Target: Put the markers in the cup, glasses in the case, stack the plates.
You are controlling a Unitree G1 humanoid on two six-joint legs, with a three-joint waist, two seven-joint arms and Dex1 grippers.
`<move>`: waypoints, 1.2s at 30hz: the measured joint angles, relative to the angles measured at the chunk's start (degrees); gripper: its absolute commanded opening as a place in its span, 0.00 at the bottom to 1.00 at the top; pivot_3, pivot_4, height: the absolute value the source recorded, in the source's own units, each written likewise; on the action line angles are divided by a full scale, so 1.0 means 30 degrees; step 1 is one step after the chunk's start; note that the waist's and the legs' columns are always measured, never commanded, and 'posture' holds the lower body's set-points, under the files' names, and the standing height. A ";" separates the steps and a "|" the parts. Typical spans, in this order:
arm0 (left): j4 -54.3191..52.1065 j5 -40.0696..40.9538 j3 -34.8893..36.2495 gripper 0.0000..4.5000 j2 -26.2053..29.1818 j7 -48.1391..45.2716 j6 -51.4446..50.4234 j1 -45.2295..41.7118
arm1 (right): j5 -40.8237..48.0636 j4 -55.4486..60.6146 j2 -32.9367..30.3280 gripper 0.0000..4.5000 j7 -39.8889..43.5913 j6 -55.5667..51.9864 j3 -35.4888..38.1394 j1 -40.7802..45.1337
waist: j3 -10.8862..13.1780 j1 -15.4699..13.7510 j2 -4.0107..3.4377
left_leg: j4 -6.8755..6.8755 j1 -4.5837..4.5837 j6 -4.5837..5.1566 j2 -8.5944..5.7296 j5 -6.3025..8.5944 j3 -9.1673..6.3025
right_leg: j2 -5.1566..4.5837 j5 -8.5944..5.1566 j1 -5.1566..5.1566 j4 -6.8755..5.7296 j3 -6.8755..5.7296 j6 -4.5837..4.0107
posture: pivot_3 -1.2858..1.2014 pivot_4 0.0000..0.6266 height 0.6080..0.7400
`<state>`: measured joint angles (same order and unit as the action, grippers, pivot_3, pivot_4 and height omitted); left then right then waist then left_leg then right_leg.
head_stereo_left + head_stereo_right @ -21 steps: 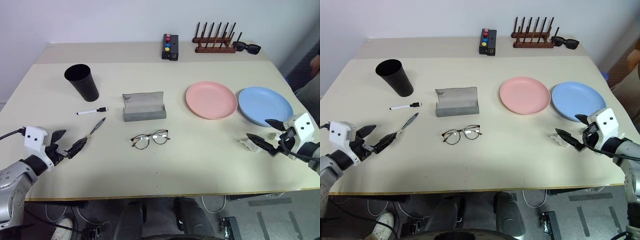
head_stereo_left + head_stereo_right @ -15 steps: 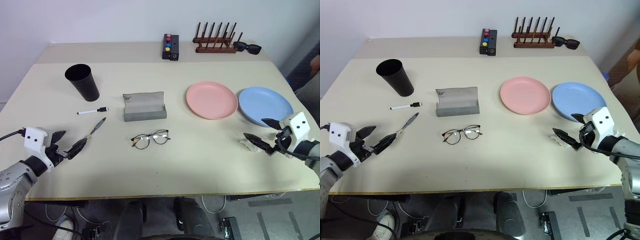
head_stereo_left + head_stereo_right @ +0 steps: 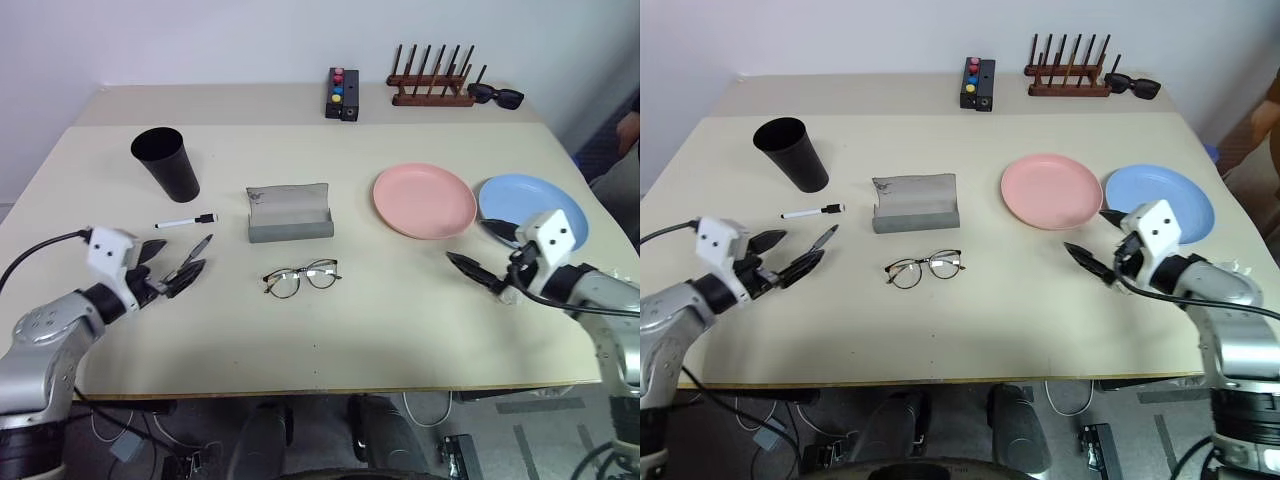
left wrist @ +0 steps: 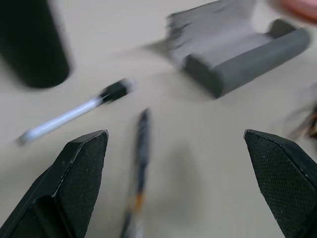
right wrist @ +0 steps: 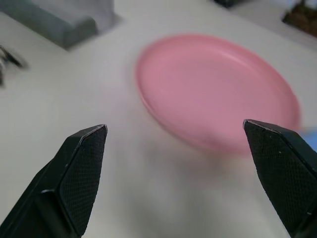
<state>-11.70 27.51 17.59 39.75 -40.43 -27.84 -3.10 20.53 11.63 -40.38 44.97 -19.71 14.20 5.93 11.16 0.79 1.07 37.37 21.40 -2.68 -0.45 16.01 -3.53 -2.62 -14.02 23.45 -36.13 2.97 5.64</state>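
beige table [image 3: 330, 330], catalogued as we find it against a plain white wall. our left pincer [image 3: 176, 268] hangs low over the near left part, fingers spread apart and empty; the dark grey marker [image 3: 193, 251] lies just beyond its tips, the white marker [image 3: 185, 221] a little farther, the black cup [image 3: 167, 164] upright beyond that. off to its right, the grey case [image 3: 289, 212] stands open, the glasses [image 3: 300, 277] lying just nearer than the case. our right pincer [image 3: 485, 251] hovers over the near right part, fingers apart, holding nothing; the pink plate [image 3: 424, 200] lies just ahead of it, the blue plate [image 3: 535, 208] beside it on the outer side, the two plates apart. far edge: button box [image 3: 341, 94], wooden rack [image 3: 430, 85], sunglasses [image 3: 495, 95].
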 measured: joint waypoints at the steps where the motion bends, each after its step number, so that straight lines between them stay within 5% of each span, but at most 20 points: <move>1: 0.0152 -0.0135 -0.0529 1.00 0.0320 -0.0234 -0.0228 -0.0466 | 0.0019 0.0388 0.0122 1.00 -0.0145 -0.0209 -0.0232 -0.0056 | 0.0000 -0.0014 0.0001 | 0.0001 0.0004 0.0000 -0.0002 0.0000 -0.0004 | 0.0003 0.0000 0.0002 0.0001 -0.0003 0.0000 | 0.52 0.24 0.96; 10: 0.3883 -0.2520 -0.3787 1.00 0.2898 -0.1689 -0.1805 -0.4538 | 0.0396 0.3109 0.1211 1.00 -0.1464 -0.1346 -0.0878 -0.1245 | 0.0002 0.0091 0.0002 | -0.0019 0.0011 0.0002 -0.0018 0.0001 0.0002 | 0.0017 0.0002 0.0028 0.0000 -0.0003 0.0005 | 0.52 0.24 0.96; 19: 0.4658 -0.3323 -0.5739 1.00 0.2812 -0.1463 -0.5393 -0.6191 | 0.0769 0.4480 0.1463 1.00 -0.1665 -0.1970 -0.1702 -0.0877 | 0.0002 0.0092 0.0003 | -0.0016 0.0012 0.0002 -0.0014 0.0000 -0.0001 | 0.0017 0.0006 0.0030 -0.0007 -0.0004 0.0013 | 0.52 0.24 0.96; 22: 0.4930 -0.3584 -0.6176 0.81 0.2828 -0.1490 -0.5998 -0.6854 | 0.0746 0.4470 0.1351 1.00 -0.1366 -0.1876 -0.2085 -0.0394 | 0.0001 0.0069 0.0002 | -0.0010 0.0000 0.0002 -0.0018 0.0000 -0.0002 | 0.0016 0.0006 0.0024 -0.0021 -0.0006 0.0013 | 0.52 0.24 0.96; 29: 0.5857 -0.3993 -0.6126 0.02 0.2740 -0.1135 -0.6295 -0.7463 | 0.1265 0.5044 0.1277 1.00 -0.0591 -0.2251 -0.2655 -0.0170 | -0.0004 0.0079 -0.0005 | -0.0015 -0.0007 0.0002 -0.0010 0.0000 -0.0004 | 0.0014 0.0006 0.0019 -0.0023 -0.0005 0.0013 | 0.52 0.24 0.96; 36: 0.6059 -0.4128 -0.5796 0.01 0.2436 -0.0948 -0.5541 -0.7256 | 0.1836 0.6109 0.1474 1.00 -0.0468 -0.2747 -0.3894 -0.0372 | -0.0015 0.0063 -0.0016 | 0.0000 -0.0025 0.0002 0.0000 0.0000 -0.0006 | 0.0010 0.0006 -0.0002 -0.0029 -0.0005 0.0013 | 0.52 0.24 0.96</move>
<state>6.48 15.12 0.21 47.06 -43.28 -44.46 -24.86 26.04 29.96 -35.96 43.57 -27.95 2.52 4.82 11.11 0.98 1.02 37.37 21.33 -2.68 -0.45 16.01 -3.55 -2.59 -14.00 23.45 -36.22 2.96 5.68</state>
